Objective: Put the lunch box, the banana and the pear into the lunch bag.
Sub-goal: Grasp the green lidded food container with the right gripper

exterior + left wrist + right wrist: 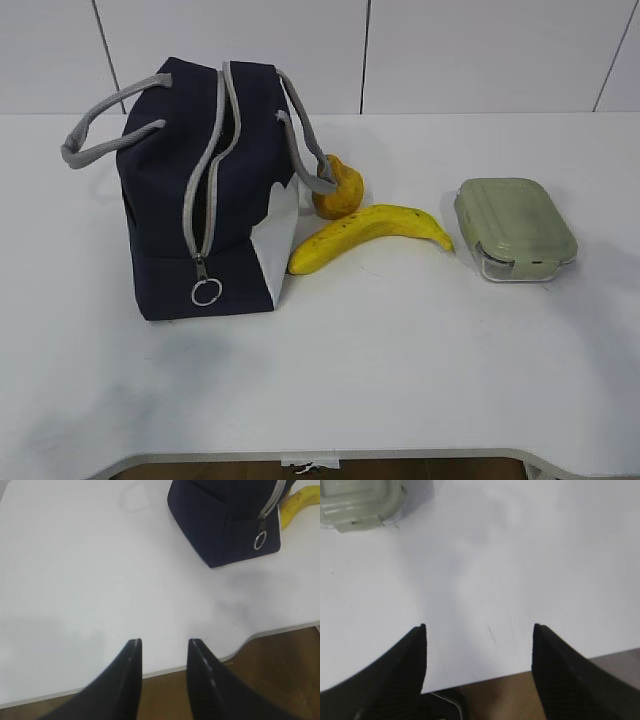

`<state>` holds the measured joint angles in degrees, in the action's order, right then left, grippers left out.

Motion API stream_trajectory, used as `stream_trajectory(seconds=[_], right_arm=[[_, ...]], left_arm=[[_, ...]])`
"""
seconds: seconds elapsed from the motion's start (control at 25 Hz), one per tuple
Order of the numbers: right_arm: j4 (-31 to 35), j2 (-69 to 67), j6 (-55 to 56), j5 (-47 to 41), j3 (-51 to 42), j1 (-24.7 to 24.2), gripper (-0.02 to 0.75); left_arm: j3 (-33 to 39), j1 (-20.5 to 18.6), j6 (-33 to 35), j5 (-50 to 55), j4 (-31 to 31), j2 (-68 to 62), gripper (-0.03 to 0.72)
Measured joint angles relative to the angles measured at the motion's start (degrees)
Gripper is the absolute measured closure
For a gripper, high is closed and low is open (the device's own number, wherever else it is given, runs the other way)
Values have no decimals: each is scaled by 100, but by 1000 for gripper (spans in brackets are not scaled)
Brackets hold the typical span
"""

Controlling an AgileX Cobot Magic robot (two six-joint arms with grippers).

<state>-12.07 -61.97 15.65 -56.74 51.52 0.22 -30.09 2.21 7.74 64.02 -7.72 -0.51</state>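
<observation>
The navy lunch bag (205, 190) stands at the left of the white table, its grey zipper partly parted and the ring pull (206, 291) hanging at the front. Right of it lies the yellow banana (370, 235), with the orange-yellow pear (338, 188) behind it against the bag's handle. Further right sits the lunch box (514, 227) with its sage-green lid. Neither gripper shows in the exterior view. My left gripper (164, 642) hangs open over the table's near edge, well short of the lunch bag (225, 520). My right gripper (480, 627) stands wide open and empty, the lunch box (360, 502) far ahead to its left.
The white table (400, 370) ends at a curved front edge near both grippers, with brown floor (280, 670) below. A white tiled wall (480, 50) rises behind the table.
</observation>
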Motion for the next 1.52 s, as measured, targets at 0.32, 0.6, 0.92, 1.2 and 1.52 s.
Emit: stream_trajectory(seconds=[0.32,0.6,0.92,1.2,1.52], right_arm=[[1411,-1583,-1147,-135,1545,-732,230],[3910,-2481,-3440,-681,2308,-2031,230],[5711,-3629,-5809,-1253,2412,-2927,230],[6434,-4648,-6669,-1243,2429,-3060,230],[6533,-4892,-6730,-1192,2438,-3060,230]], left_arm=[[0,0,0,0,0,0,449],[0,0,0,0,0,0,449],[0,0,0,0,0,0,449],[0,0,0,0,-4,-58,449],[0,0,0,0,-4,-224,449]])
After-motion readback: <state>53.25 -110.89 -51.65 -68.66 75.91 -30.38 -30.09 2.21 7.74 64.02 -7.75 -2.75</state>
